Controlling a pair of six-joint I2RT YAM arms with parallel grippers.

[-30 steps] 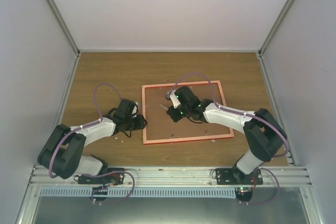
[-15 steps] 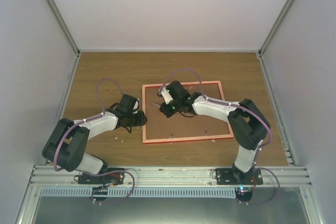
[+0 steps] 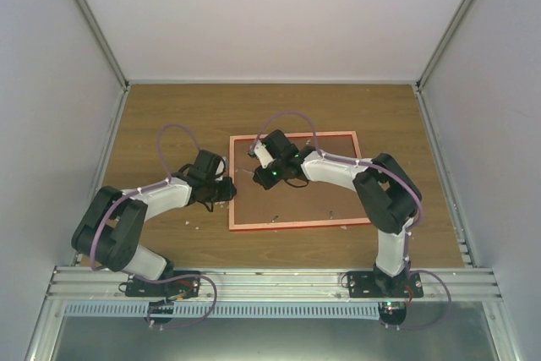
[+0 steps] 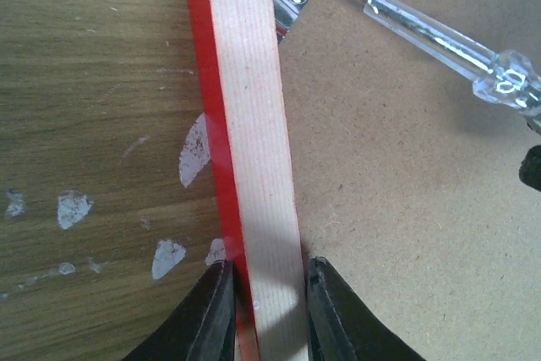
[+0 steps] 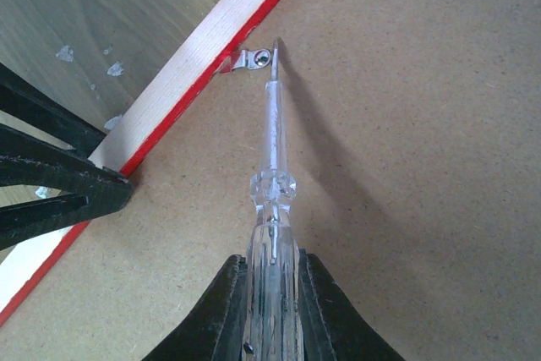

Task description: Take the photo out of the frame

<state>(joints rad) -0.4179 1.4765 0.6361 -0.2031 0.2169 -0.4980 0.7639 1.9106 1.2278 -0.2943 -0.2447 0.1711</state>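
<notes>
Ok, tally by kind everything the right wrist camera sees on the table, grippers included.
grippers: 2 (right gripper, left gripper)
frame: 1
backing board: 1
metal clip: 1
screwdriver: 1
total: 6

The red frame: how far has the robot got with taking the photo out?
Early on. The frame lies back up, brown backing board exposed. The left pincer clamps one rail while the right pincer holds a screwdriver to a metal clip. Left: free and lift the board, then take the photo, not visible yet.
</notes>
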